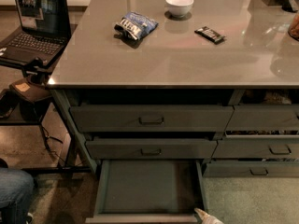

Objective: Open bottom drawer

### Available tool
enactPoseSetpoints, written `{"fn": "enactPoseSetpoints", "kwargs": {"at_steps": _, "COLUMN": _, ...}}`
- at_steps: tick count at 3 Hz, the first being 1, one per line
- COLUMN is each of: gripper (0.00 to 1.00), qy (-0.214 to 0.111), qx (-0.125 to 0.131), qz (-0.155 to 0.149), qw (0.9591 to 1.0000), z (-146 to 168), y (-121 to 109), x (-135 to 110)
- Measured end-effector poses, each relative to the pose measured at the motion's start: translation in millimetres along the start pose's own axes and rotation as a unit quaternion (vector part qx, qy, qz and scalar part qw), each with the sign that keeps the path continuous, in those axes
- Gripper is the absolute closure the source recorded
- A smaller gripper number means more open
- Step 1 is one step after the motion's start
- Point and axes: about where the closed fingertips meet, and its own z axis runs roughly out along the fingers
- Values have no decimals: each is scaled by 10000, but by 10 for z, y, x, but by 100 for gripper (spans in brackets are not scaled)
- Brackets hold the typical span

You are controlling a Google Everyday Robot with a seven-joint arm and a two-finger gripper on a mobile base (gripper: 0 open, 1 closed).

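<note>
Under the worktop's front edge the bottom drawer stands pulled far out, with the gripper, its hold impossible to tell, at the drawer's front right corner, so any further pull should run straight outward.

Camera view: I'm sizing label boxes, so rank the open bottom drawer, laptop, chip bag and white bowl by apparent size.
Largest first:
bottom drawer
laptop
chip bag
white bowl, close to the bag and farther away, so unsure
The gripper is at the drawer's front right corner.
</note>
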Motion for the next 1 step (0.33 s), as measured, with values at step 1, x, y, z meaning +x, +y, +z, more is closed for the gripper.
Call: {"fn": "enactPoseSetpoints", "kwargs": {"at_steps": 1, "gripper": 0, "qy": 0, "qx": 0, "qz": 0, "qw": 10000, "z": 0, "y": 0, "x": 0}}
